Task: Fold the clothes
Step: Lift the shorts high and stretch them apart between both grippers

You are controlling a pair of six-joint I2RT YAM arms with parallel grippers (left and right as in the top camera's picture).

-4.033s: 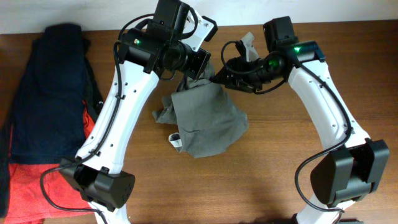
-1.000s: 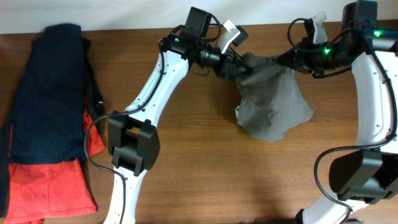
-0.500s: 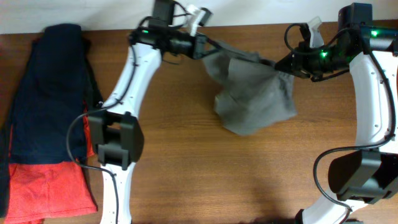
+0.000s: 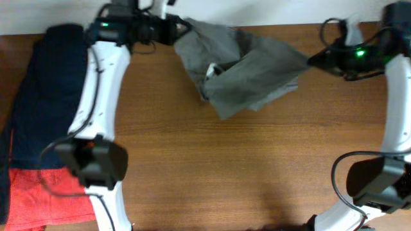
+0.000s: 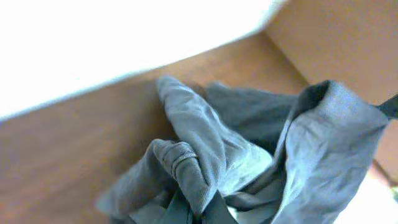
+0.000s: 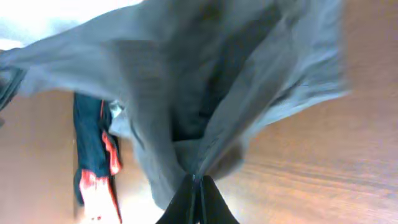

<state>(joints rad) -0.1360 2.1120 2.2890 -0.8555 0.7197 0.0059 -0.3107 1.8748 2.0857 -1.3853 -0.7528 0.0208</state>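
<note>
The near and middle tabletop lies bare between the two arm bases, open to a reach from either side. Across the far middle the grey shorts span from arm to arm and block that strip. The left arm stands as a long white barrier just beside the navy garment, which together with the orange-red garment fills the left edge. The right arm lines the right edge.

Spread wide apart, left tool and right tool clamped.
</note>
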